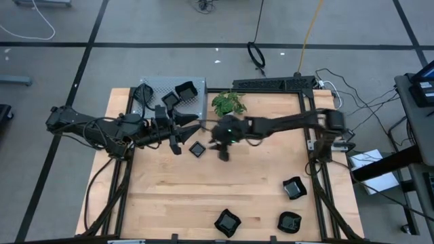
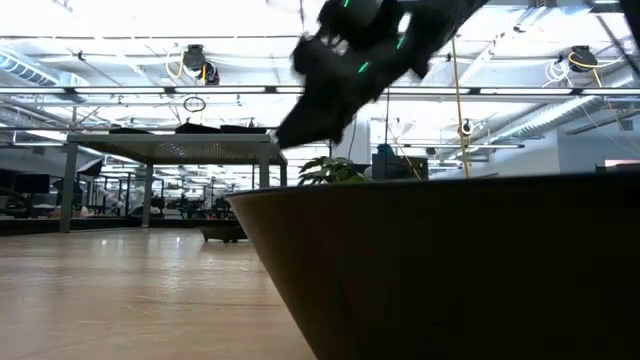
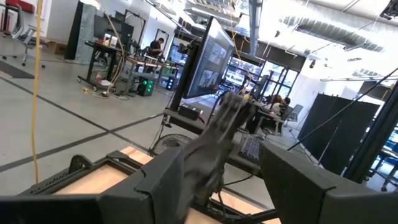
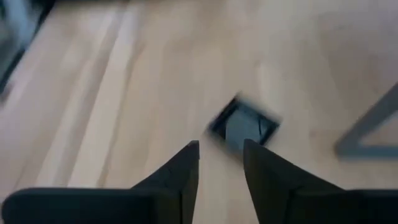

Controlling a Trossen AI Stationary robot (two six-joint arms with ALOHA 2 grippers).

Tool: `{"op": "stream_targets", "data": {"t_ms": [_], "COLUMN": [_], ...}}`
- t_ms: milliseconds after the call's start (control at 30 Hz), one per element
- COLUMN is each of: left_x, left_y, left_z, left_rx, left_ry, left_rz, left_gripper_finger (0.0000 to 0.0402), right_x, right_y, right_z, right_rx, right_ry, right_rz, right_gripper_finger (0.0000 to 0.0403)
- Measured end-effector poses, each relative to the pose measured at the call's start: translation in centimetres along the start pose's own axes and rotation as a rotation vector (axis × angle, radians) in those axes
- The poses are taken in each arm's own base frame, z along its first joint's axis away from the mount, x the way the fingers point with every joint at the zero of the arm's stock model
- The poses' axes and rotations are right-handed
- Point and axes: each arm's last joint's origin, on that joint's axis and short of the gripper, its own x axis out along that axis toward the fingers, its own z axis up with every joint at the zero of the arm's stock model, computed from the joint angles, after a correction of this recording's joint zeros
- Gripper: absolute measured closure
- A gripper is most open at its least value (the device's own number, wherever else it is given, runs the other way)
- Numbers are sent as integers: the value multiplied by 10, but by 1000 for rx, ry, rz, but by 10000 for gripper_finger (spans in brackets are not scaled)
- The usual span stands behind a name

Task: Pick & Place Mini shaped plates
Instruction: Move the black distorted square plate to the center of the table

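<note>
Now our right gripper (image 4: pixel 221 155), fingers narrowly parted and empty, hovers just short of the square plate (image 4: pixel 244 126), nearer than our left gripper (image 1: pixel 178 135).

Black mini plates (image 1: pixel 197 149) lie scattered flat (three (image 1: pixel 185 89) on the grey tray (image 1: pixel 152 88)).

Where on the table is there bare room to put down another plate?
The table's front left, beside the front plate, is bare. So is the middle, between the square plate and that front row. Crowded: the back, around both tools, left tool, right tool, the plant, the tray.
</note>
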Motion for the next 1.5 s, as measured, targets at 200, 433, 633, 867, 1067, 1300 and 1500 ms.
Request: {"op": "stream_targets", "data": {"t_ms": [200,433,633,867,1067,1300,1500], "left_x": [0,0,0,-1,-1,-1,-1], "left_y": [0,0,0,1,2,3,3], "left_z": [0,-1,-2,-6,-9,-10,-10], "left_rx": [0,1,6,-4,-39,-34,-34], "left_ry": [1,6,16,60,89,97,96], "left_rz": [-1,-2,0,14,25,28,28], "left_gripper_finger": [188,188,188,188,188,188,188], "right_x": [-80,-146,-168,-171,-167,-158,-142], "right_y": [35,55,74,93,98,95,97], "right_z": [-4,-49,-120,-143,-148,-163,-173], "right_rx": [-232,-191,-256,-308,-81,41,95], "right_ry": [263,410,517,512,585,780,925], "right_rz": [58,90,202,279,211,117,176], "right_gripper_finger": [295,263,244,252,251,246,245]}}
